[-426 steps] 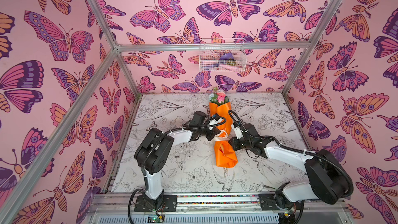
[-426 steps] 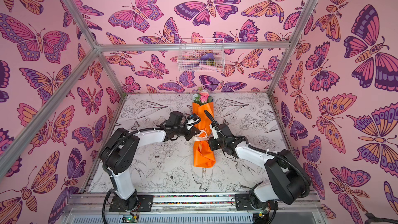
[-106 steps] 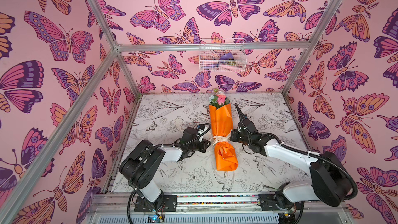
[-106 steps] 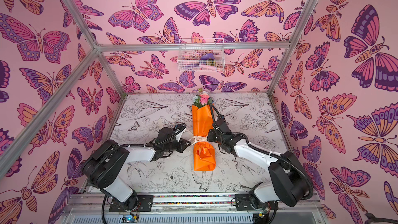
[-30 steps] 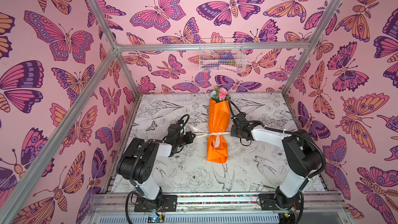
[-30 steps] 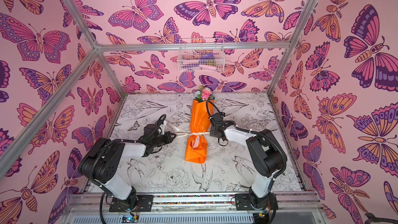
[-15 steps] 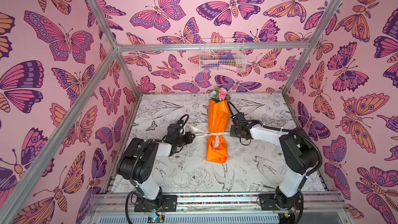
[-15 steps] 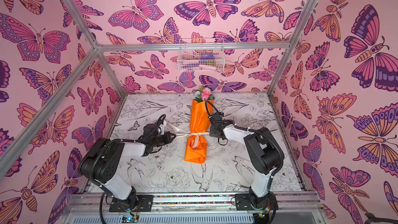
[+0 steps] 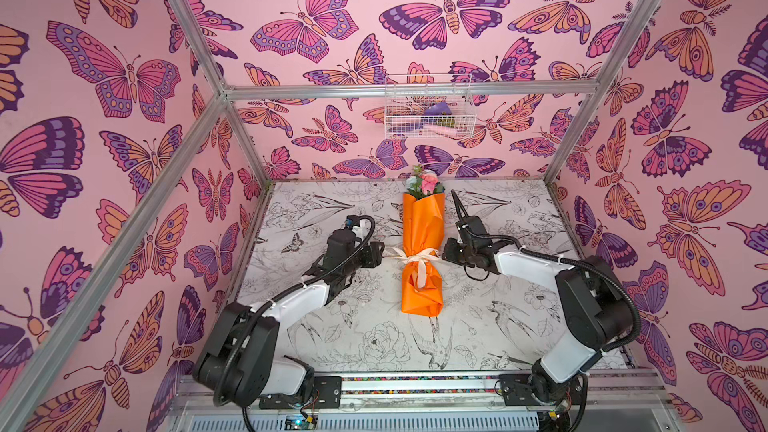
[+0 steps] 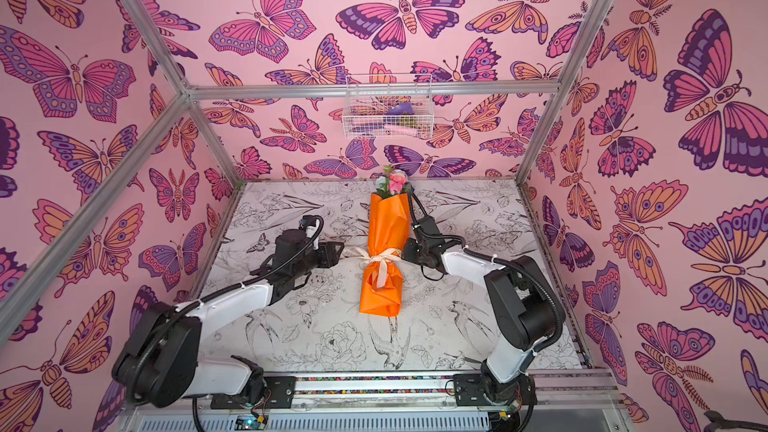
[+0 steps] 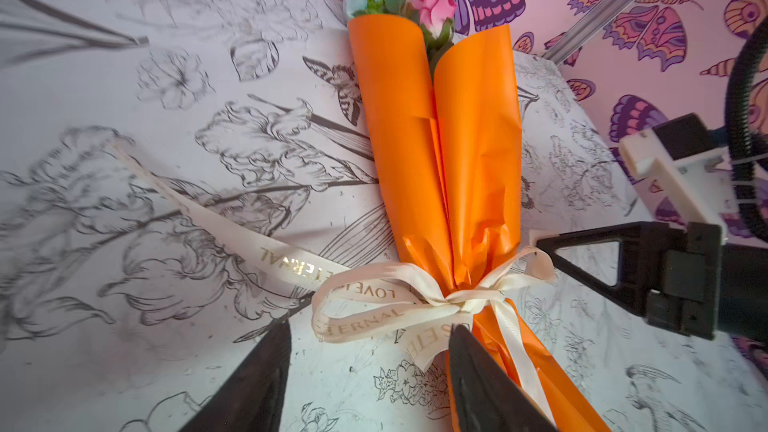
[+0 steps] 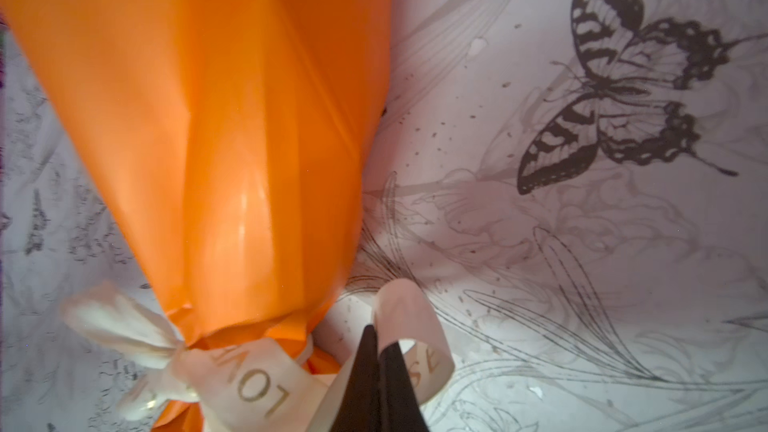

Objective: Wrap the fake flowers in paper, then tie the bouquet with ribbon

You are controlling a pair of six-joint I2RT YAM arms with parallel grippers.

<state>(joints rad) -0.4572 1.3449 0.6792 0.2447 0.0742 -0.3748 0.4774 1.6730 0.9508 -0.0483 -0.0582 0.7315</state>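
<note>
Here, the bouquet of fake flowers [image 9: 420, 230] is shown lying in the middle of the table [image 9: 332, 326], tied at its waist with a cream ribbon [image 9: 417, 260].
The left gripper [image 11: 370, 334] is held with jaws well apart just beside that ribbon, nothing clamped; the right gripper [image 12: 376, 340] is closed tight, with 1 ribbon loop pinched.

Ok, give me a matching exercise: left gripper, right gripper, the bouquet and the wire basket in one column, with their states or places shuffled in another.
Things:
1. left gripper
2. right gripper
3. bouquet of fake flowers
4. wire basket

States or places:
A. hangs from the rear frame bar
B. shut on a loop of the cream ribbon
C. lies on the table, tied at its waist
D. open, jaws apart

Pairs: 1-D, 2-B, 3-C, 4-A
</note>
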